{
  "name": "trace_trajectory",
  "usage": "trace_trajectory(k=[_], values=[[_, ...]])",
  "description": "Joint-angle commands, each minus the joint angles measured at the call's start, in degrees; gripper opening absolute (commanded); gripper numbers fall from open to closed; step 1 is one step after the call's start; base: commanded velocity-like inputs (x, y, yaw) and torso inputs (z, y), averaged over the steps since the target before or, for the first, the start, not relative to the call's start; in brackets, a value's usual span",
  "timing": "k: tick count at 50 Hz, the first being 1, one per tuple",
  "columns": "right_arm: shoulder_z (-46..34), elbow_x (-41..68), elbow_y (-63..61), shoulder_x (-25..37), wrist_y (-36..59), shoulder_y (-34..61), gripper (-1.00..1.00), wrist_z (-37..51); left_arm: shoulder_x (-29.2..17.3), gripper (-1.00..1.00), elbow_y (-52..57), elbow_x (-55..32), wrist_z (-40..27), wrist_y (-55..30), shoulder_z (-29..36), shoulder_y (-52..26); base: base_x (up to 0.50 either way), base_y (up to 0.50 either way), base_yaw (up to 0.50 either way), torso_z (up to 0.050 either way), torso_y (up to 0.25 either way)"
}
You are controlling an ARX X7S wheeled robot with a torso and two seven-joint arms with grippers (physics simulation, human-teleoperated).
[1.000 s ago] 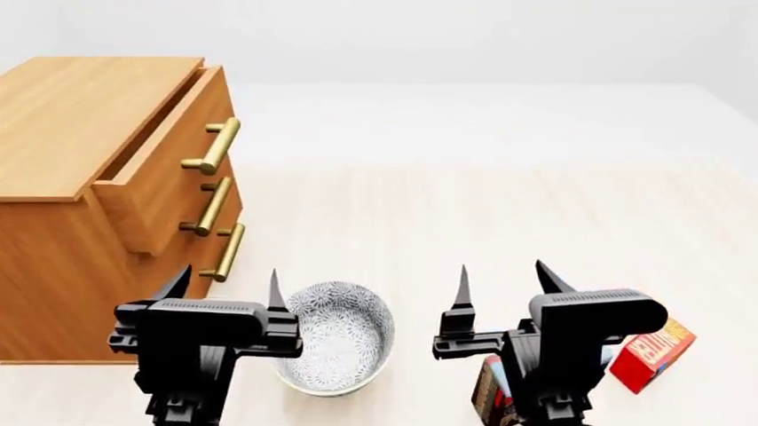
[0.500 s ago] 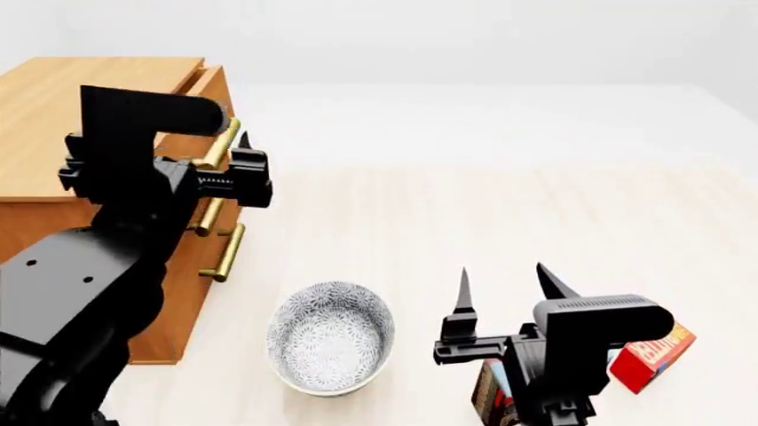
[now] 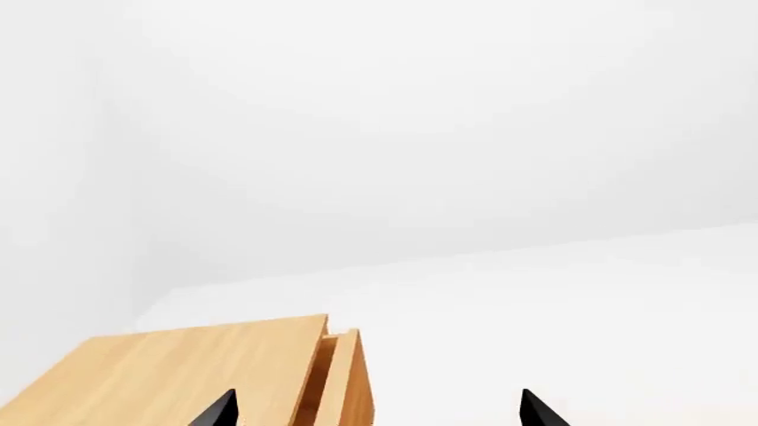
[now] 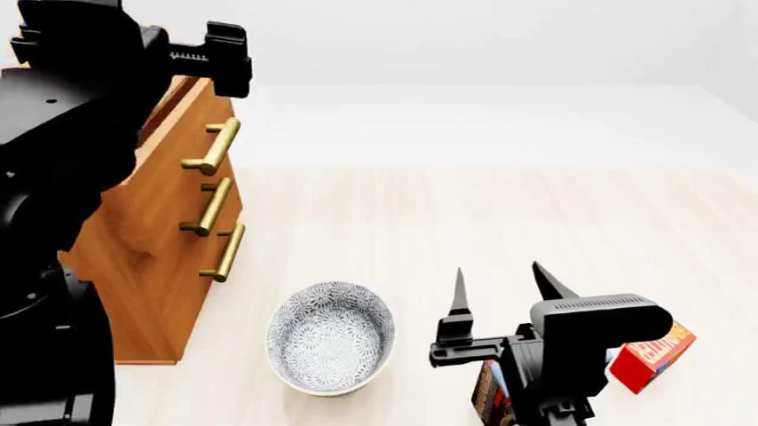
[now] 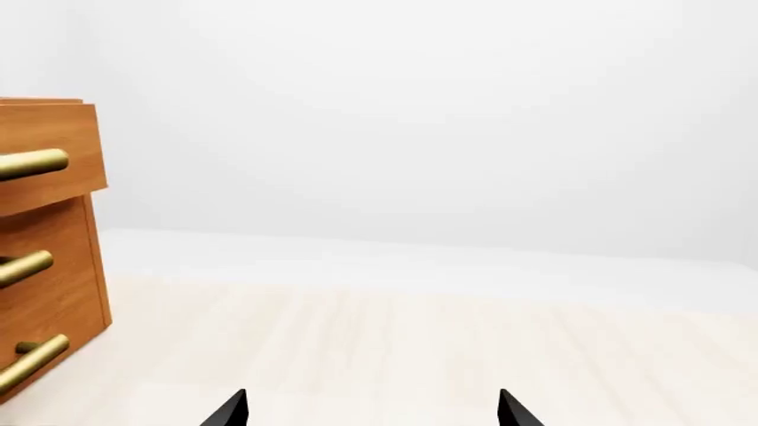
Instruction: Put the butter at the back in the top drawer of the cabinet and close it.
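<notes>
The butter [image 4: 651, 357] lies just right of the bowl [image 4: 330, 335], behind the right gripper [image 4: 498, 288], whose jaws gape empty. It looks a light, stiff carton, best pinched across its flat sides. The left gripper [image 3: 373, 410], jaws apart, hangs above the cabinet [image 4: 160, 222].

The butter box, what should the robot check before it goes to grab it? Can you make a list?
1. Top drawer open: ok, it sticks out from the cabinet, though the left arm hides most of it.
2. Right gripper open and empty: ok, fingers spread wide.
3. Butter in sight: ok, partly hidden behind the right gripper.
4. Right box picked: not ok yet, another box stands right next to it.
5. Bowl out of the way: ok, it sits apart from both boxes.
6. Left gripper open: ok, tips apart, raised above the cabinet.
</notes>
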Motion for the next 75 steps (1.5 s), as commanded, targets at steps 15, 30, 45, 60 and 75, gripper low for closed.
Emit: trace_trajectory(k=[15, 30, 45, 60, 75], values=[[-0.8, 0.5, 0.0, 0.5, -1.1, -1.0, 1.0, 0.4, 4.0, 1.0, -38.2, 9.9, 1.5, 15.2, 12.6, -15.3, 0.0, 0.0, 0.0, 0.0, 0.0], [-0.7, 1.0, -0.3, 1.0, -2.0, -2.1, 1.0, 0.8, 5.8, 1.0, -47.9, 6.8, 3.1, 2.0, 10.4, -19.2, 0.0, 0.0, 0.0, 0.0, 0.0], [-1.2, 1.2, -0.7, 1.5, -2.3, -2.4, 1.0, 1.0, 7.3, 1.0, -54.7, 5.5, 2.2, -1.4, 7.3, -20.3, 0.0, 0.0, 0.0, 0.0, 0.0], [-1.6, 1.5, -0.6, 1.9, -2.3, -2.2, 1.0, 1.3, 7.7, 1.0, -58.2, 6.4, 3.3, -0.8, 11.3, -20.5, 0.0, 0.0, 0.0, 0.0, 0.0], [-1.9, 1.9, -0.8, 2.2, -2.3, -2.3, 1.0, 1.7, 7.0, 1.0, -57.9, 6.8, 1.8, -0.2, 10.8, -20.0, 0.0, 0.0, 0.0, 0.0, 0.0]])
